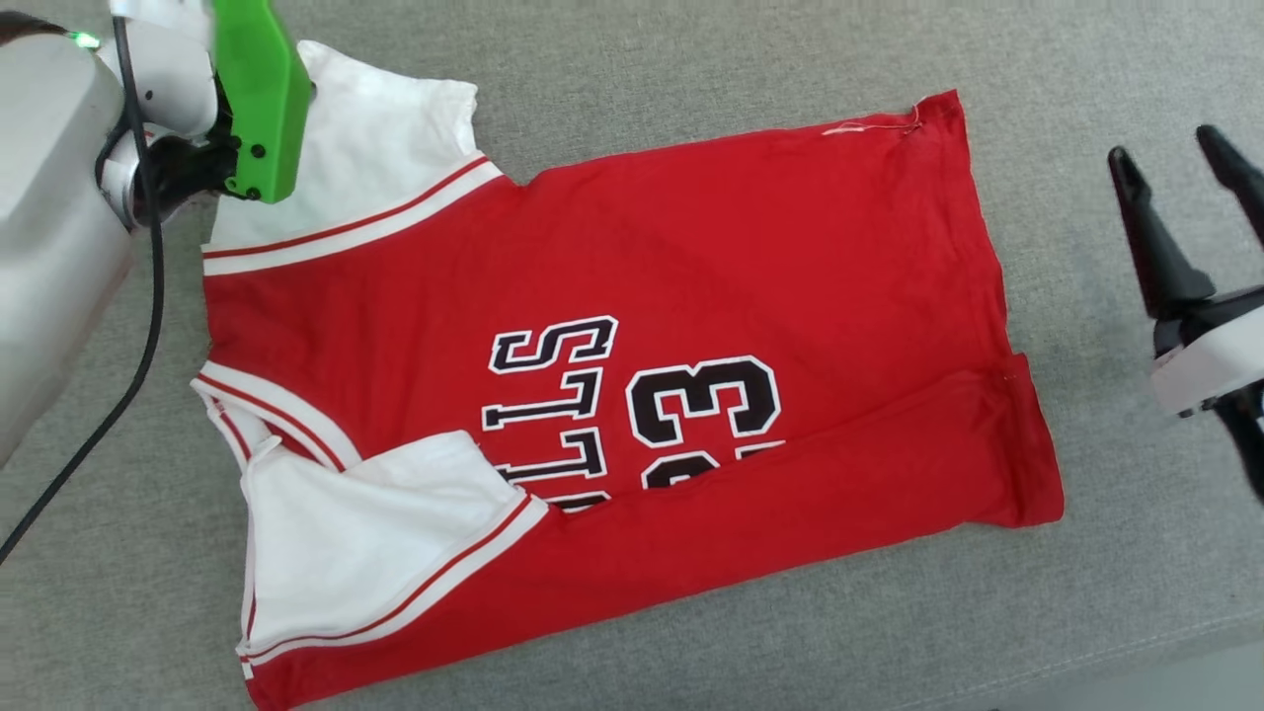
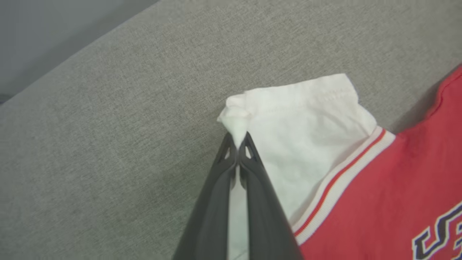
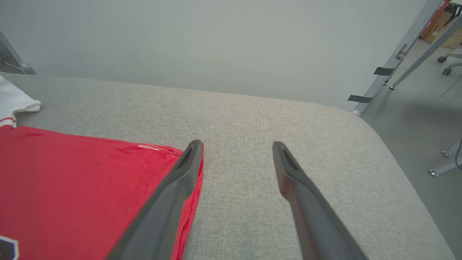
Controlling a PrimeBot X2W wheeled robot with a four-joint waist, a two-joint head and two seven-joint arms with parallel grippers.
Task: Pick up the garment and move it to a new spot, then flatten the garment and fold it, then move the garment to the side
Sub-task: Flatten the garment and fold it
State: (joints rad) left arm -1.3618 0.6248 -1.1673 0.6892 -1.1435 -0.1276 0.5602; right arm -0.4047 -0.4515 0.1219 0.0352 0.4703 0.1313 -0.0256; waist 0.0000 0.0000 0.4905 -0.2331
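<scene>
the red jersey t-shirt with white sleeves (image 1: pixel 711 247) lies on the grey fabric desk (image 1: pixel 1086 612). the left tool (image 2: pixel 238 140) pinches its far sleeve corner. the right tool (image 3: pixel 236 144) is spread, just beside the hem.

you've got the garment (image 1: pixel 632 296) on the grey fabric surface (image 1: pixel 691 49), near edge folded over the print; right gripper (image 1: pixel 1165 143) beside the hem, fingers apart.

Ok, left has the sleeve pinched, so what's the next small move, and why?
Probably lower the right gripper onto the far hem corner of the garment and close. The left gripper is shut on the white sleeve tip, the near side already lies folded over the print, and the right one hangs open beside that corner.
</scene>
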